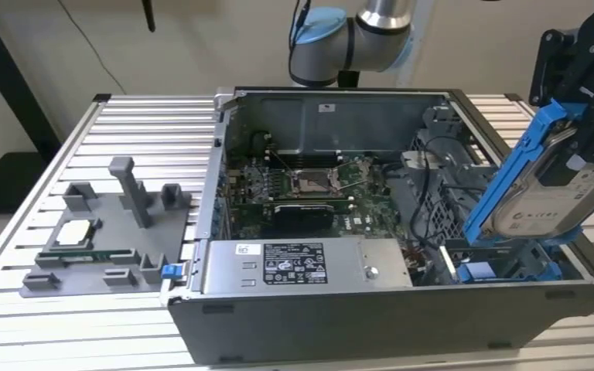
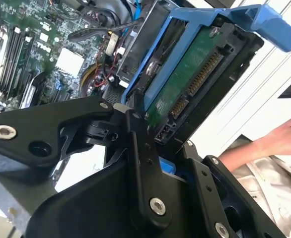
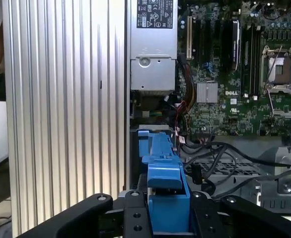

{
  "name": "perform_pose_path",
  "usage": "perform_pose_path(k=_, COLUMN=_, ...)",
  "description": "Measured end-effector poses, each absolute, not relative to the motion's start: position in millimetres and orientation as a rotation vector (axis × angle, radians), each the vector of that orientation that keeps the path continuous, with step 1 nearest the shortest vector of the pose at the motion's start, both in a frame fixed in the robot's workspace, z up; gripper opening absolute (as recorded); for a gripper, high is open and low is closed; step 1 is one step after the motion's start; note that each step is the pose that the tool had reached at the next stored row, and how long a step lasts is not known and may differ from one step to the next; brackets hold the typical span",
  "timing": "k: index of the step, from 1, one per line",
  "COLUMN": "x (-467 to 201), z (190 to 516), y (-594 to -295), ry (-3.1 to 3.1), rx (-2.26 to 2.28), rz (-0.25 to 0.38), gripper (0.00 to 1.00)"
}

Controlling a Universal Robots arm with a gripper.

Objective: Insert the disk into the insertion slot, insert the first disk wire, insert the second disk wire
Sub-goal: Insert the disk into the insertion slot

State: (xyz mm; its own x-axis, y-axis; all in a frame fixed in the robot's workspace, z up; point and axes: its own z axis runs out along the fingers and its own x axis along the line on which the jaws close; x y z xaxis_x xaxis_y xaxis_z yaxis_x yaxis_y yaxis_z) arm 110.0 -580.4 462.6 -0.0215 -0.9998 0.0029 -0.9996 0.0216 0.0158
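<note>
Over the open case, at the exterior view's right, the hand is clamped on the disk and holds it tilted in the air, one end raised and the other dipping toward the slot. That lower end sits just above the cage mouth. I judge it not yet seated, since most of the blue frame stands clear of the case wall. In the second wrist view the disk's connectors are bare, with nothing plugged into them. In the first wrist view, dark cables lie loose beside the cage, near the motherboard. So the first step is under way but unfinished: the disk is gripped and lined up near the slot. Both wire insertions are left to do. The power supply sits just beside the slot, toward the exterior view's left.
</note>
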Motion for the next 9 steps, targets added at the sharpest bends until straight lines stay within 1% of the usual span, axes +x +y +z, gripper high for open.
perform_pose_path(k=9, x=110.0, z=451.0, y=-580.4, ry=-2.227, rx=2.197, rz=-0.014, gripper=0.0)
